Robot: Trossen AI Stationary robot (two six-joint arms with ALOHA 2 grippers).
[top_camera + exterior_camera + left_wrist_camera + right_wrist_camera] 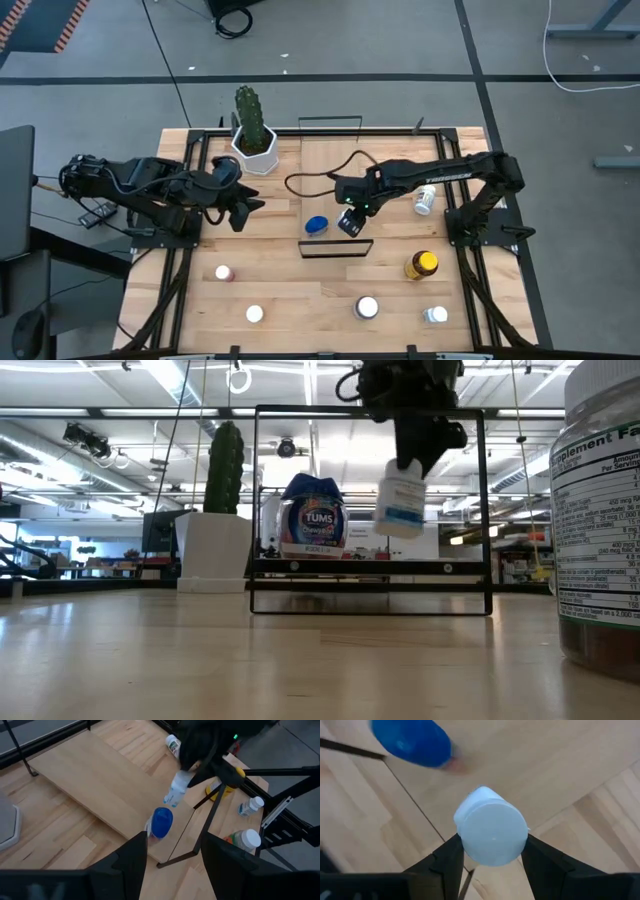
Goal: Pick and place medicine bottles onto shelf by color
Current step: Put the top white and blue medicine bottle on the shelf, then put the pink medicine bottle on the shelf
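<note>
Right wrist view — right gripper (490, 851) clamps white-capped bottle (492, 831).

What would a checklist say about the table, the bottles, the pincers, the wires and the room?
Surface: slatted wooden table; the light-wood shelf lies on it.
Job's things: blue-lidded Tums bottle stands on the shelf; white-capped bottle hangs tilted above the shelf in the right pincer; amber bottle with yellow cap, one bottle lying on its side and four more small bottles are on the table.
Clutter: potted cactus near the far edge.
Grippers: right pincer shut on the white-capped bottle; left pincer open, empty, waiting left of the shelf.
Cables: black cable loops over the shelf.
Surroundings: grey floor with cords; no people seen.
</note>
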